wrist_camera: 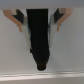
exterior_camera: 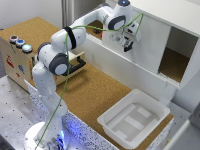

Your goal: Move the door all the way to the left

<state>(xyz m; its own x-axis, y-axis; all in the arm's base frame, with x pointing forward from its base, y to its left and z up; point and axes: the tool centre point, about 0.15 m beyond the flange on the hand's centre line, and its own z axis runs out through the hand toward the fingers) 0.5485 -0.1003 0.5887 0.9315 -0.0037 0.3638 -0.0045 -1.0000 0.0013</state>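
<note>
While the door (exterior_camera: 150,42) covers the middle of the cabinet (exterior_camera: 172,12), with an open gap on the exterior view's right, the slide looks only partly done; the end effector (exterior_camera: 128,46) sits against its face, closed or open I cannot tell

A robot lab is showing here: a white robot arm (exterior_camera: 52,65) is standing on a speckled desk (exterior_camera: 15,107), beside a box with coloured push-buttons (exterior_camera: 20,43) and cork matting (exterior_camera: 97,92).
</note>
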